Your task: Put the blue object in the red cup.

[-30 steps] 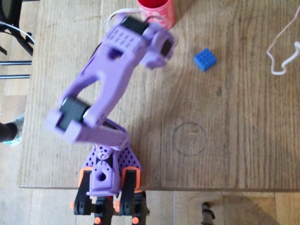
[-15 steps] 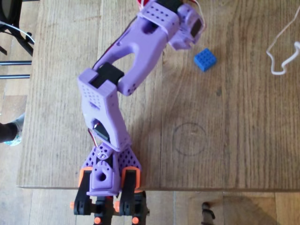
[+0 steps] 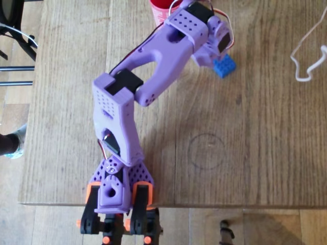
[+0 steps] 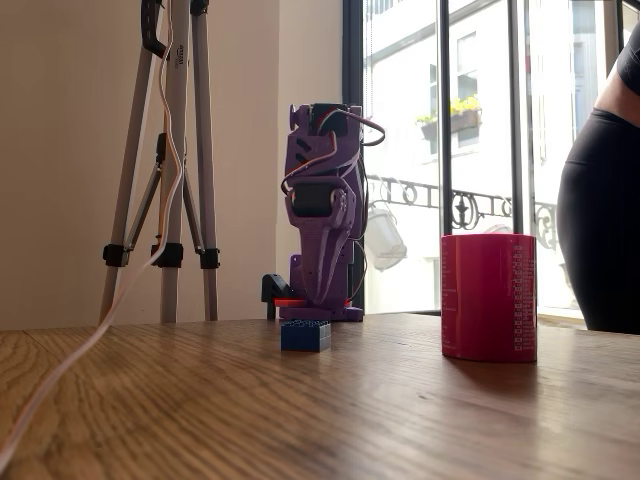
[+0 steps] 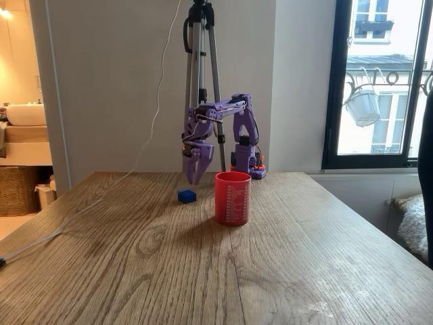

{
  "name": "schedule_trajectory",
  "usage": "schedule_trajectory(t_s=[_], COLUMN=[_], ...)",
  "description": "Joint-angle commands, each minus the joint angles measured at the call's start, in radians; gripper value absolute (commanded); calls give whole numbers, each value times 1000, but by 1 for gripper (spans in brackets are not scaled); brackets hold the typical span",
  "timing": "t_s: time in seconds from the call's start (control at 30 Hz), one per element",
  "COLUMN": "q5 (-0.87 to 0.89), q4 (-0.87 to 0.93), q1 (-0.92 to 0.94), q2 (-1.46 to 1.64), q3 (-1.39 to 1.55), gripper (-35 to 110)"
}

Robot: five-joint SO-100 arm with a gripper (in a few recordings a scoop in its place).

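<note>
- On the wooden table (image 3: 255,132), upper centre of the overhead view: a purple robot arm (image 3: 153,66) reached from its base at the lower left of the frame toward the top edge, its wrist covering part of a blue block (image 3: 226,66).
- Blue block, item one: small, square, studs on top. Lay flat on the table in all views; lower centre of a fixed view (image 4: 305,335), and left of centre in another fixed view (image 5: 187,196).
- Red cup (image 5: 232,198), item two: upright, open mouth up, fine white print on its side. Stood just right of the block in both fixed views, apart from it (image 4: 489,296); at the top edge of the overhead view (image 3: 161,7), partly behind the arm.
- Gripper (image 5: 192,177): hung pointing down above the table, tips over the block and raised off it, just left of the cup's rim. Its fingers (image 5: 190,166) tapered to a point with nothing between them; how far apart they stood could not be told.
- White cable (image 3: 308,53): looped on the table at the upper right of the overhead view, well apart from the block.
- Tripod (image 4: 165,150): stood behind the table, upper left of a fixed view.
- Person (image 4: 600,200): dark clothing, at the right edge of a fixed view, behind the table.
</note>
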Motion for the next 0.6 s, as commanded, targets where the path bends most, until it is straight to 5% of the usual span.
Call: schedule_trajectory(t_s=[0.0,0.57], q5=[-109,-89], q4=[54,-86], q1=[-28,35], q2=[34,-146], q3=[-75,-109], gripper=[53,47])
